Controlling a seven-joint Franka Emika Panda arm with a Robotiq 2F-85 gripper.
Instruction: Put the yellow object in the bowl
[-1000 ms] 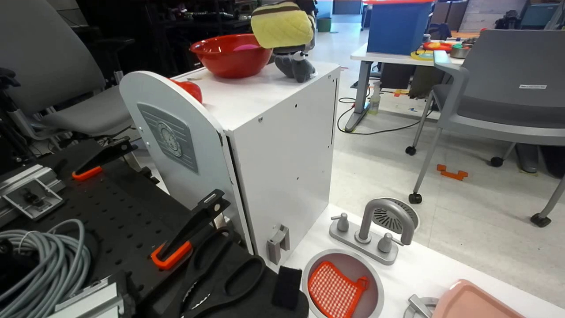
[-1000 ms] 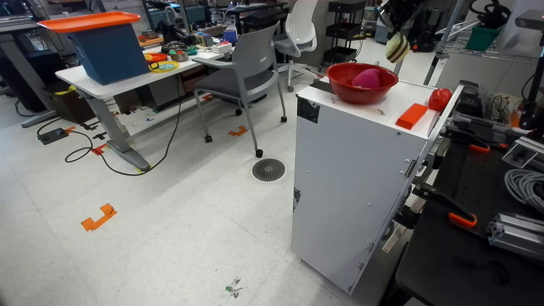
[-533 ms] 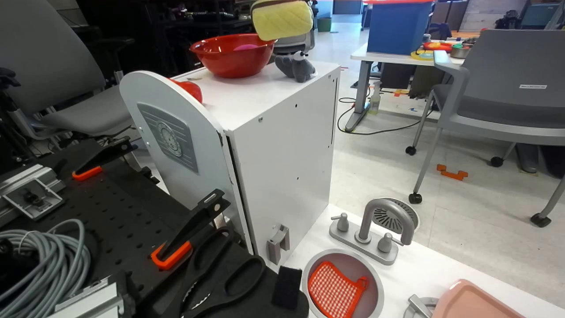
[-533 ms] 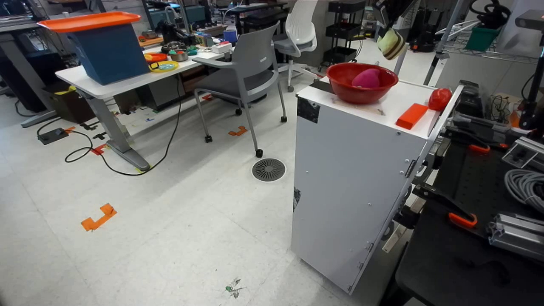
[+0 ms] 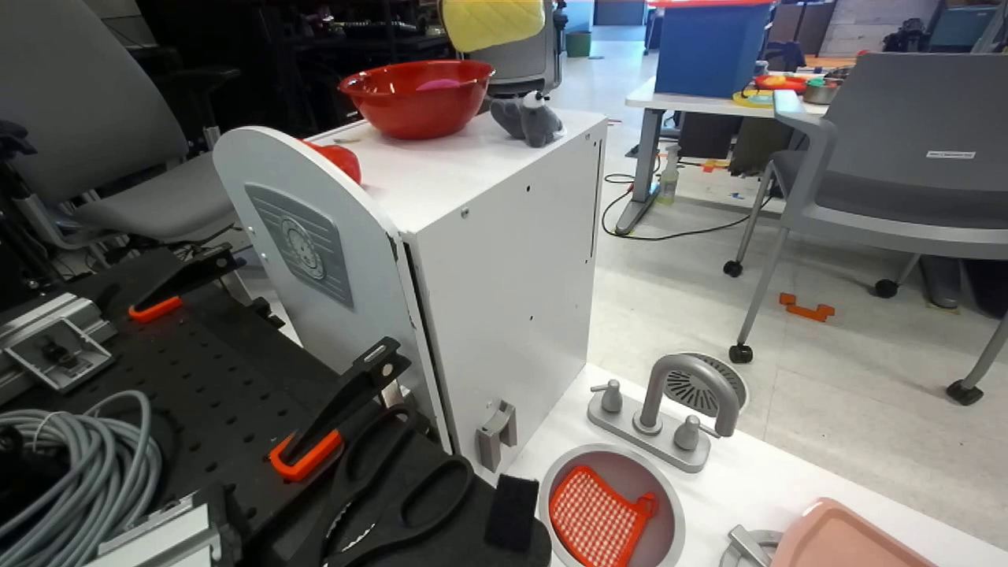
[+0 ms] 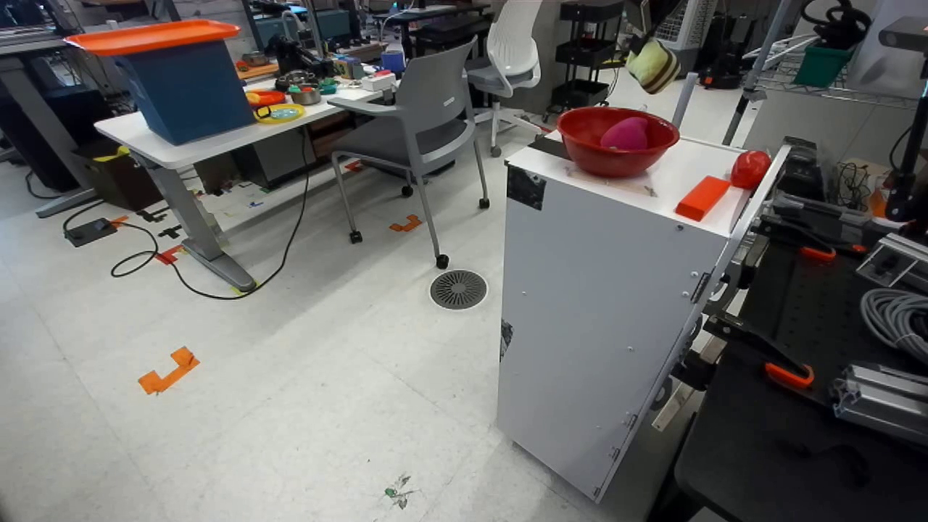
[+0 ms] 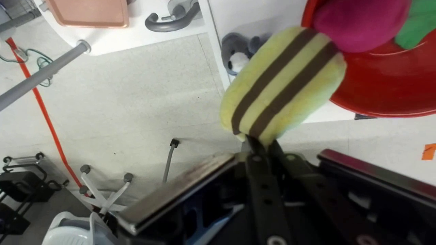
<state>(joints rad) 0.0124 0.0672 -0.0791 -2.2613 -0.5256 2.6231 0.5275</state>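
Observation:
The yellow object (image 7: pixel 282 81), pale with dark stripes, is held in the air. It also shows in both exterior views (image 5: pixel 492 22) (image 6: pixel 654 67). My gripper (image 7: pixel 262 140) is shut on its lower end in the wrist view. In an exterior view the gripper is partly cut off by the top edge. The red bowl (image 5: pixel 417 114) stands on the white cabinet, and it also shows in the wrist view (image 7: pixel 381 90) and in an exterior view (image 6: pixel 616 163). The yellow object is above the bowl's level, apart from it in both exterior views.
The bowl holds a pink item (image 7: pixel 361 25) and a green item (image 7: pixel 417 23). A grey plush toy (image 5: pixel 539 122) sits beside the bowl. A red item (image 6: pixel 750 169) and an orange block (image 6: pixel 703 197) lie on the white cabinet top (image 5: pixel 441 169).
The yellow object has risen in the gripper and shifted left in both exterior views, and has tilted. The bowl has not moved.

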